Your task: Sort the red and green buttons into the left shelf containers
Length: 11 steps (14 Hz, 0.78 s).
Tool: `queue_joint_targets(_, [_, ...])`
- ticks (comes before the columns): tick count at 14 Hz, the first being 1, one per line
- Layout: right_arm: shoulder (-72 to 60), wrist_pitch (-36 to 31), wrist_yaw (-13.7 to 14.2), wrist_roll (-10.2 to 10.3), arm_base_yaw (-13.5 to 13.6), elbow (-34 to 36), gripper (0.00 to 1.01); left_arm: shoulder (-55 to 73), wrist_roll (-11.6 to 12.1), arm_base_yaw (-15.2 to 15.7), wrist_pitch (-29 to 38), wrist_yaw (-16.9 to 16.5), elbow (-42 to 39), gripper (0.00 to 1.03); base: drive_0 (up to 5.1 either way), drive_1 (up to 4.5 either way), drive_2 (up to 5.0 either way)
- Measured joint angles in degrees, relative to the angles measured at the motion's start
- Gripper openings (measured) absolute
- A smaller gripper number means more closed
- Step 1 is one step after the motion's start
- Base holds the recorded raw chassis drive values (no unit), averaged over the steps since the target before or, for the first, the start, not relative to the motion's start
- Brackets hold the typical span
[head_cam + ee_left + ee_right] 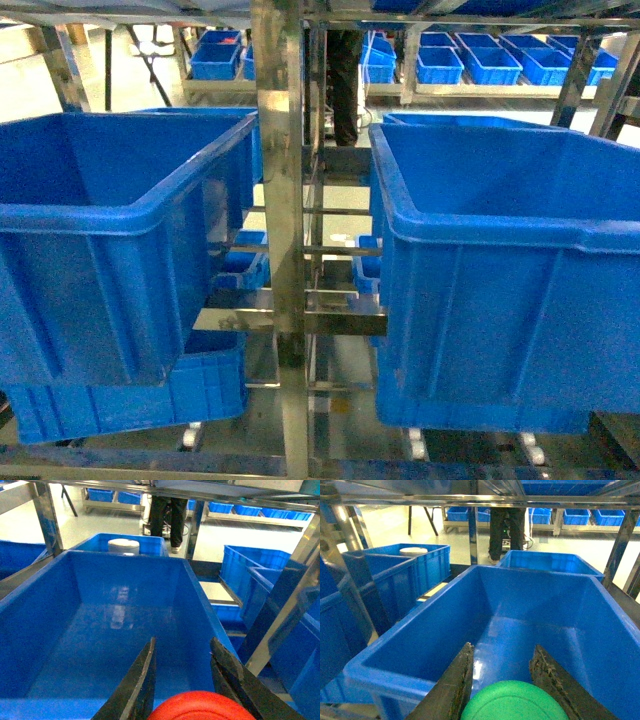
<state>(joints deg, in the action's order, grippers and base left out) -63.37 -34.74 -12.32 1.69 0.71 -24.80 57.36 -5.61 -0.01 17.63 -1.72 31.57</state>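
In the left wrist view my left gripper (pixel 182 640) is shut on the red button (pixel 200 707), whose wide red cap shows between the black fingers. It hangs over the near end of a deep blue container (pixel 120 615) with a bare floor. In the right wrist view my right gripper (pixel 503 646) is shut on the green button (pixel 512 702), above the near part of another blue container (pixel 530 625). The head view shows both containers (pixel 110 230) (pixel 500 260) on either side of the steel shelf post (pixel 283 200). Neither gripper appears in the head view.
Steel uprights (pixel 47 515) and crossbars (pixel 470 500) frame both bins closely. More blue bins (pixel 255 575) stand around, one holding a white round lid (pixel 123 545). A person in dark trousers (pixel 507 525) stands behind the rack. Further shelves carry small blue bins (pixel 480 60).
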Motion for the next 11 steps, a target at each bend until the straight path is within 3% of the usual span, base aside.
queue_joint_targets(1, [0.00,-0.20,0.00,0.00,0.00,0.00,0.31,0.00,0.00,0.00,-0.07,-0.04,0.00,0.30,-0.1,4.17,-4.5])
queue_joint_targets(8, [-0.28,-0.02,0.04,0.02,-0.02,-0.11,0.31,0.37,0.02,-0.04,-0.04,-0.04,0.02,0.30,0.0,0.00,0.0])
queue_joint_targets(11, [-7.08,0.37,0.02,1.79,0.04,-4.98,0.31,0.26,0.00,0.00,0.00,-0.02,0.02,0.30,0.0,0.00,0.0])
